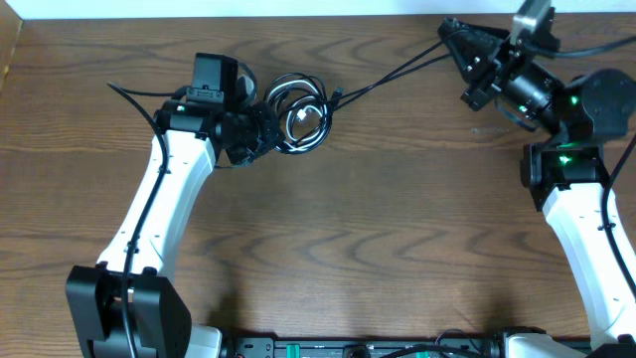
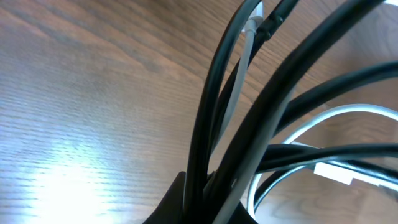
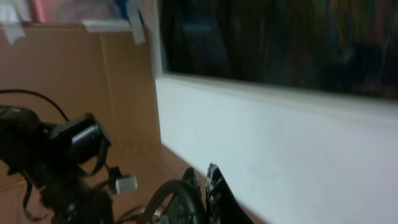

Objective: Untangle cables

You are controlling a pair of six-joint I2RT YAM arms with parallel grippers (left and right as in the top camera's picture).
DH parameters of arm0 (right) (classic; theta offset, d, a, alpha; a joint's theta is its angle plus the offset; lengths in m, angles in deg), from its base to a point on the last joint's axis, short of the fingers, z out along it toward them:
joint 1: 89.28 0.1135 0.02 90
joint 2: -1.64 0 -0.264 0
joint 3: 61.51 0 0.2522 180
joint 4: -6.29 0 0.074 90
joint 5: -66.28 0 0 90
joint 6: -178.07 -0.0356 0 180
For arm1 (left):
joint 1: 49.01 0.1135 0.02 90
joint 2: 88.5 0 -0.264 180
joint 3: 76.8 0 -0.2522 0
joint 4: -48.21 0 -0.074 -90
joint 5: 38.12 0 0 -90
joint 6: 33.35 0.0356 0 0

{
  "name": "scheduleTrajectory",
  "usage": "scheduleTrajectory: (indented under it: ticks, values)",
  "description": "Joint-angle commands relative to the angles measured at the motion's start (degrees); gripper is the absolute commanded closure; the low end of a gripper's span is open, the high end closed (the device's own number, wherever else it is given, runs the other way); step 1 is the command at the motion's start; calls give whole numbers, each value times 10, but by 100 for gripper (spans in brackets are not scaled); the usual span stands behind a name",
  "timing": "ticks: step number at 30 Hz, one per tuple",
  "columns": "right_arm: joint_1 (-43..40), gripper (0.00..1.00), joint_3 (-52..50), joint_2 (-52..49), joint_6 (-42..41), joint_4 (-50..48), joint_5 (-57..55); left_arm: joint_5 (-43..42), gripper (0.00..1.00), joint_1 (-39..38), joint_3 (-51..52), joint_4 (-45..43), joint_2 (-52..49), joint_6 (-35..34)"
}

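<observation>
Cables hang in a tangled coil above the wooden table near its far edge, the left gripper clamped tight on the bundle, the right gripper pinched shut on two black strands stretched from it, and the white cable looped inside.

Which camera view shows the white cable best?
The overhead view: the white cable shows almost whole, looped inside the coil of black cables. The left wrist view shows only a close arc of it; the right wrist view, nothing certain.
</observation>
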Motion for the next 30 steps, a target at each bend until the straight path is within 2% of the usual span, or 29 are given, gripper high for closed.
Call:
scheduleTrajectory:
  ticks: [1, 5, 13, 21, 26, 30]
  values:
    - [-26, 99, 26, 20, -14, -52, -107, 173, 92, 12, 13, 17, -14, 31]
    - [-26, 99, 26, 20, 4, -60, -150, 173, 93, -1, 13, 14, -14, 53]
    - [-36, 99, 26, 20, 140, 3, -170, 200, 92, -11, 13, 15, -14, 71]
    - [-71, 99, 26, 20, 169, -1, -232, 229, 93, -11, 13, 15, -14, 71]
    - [-71, 99, 26, 20, 169, 84, -230, 229, 93, -11, 13, 12, -14, 71]
    - [-71, 95, 26, 20, 169, 195, -206, 229, 92, -11, 13, 12, -14, 71]
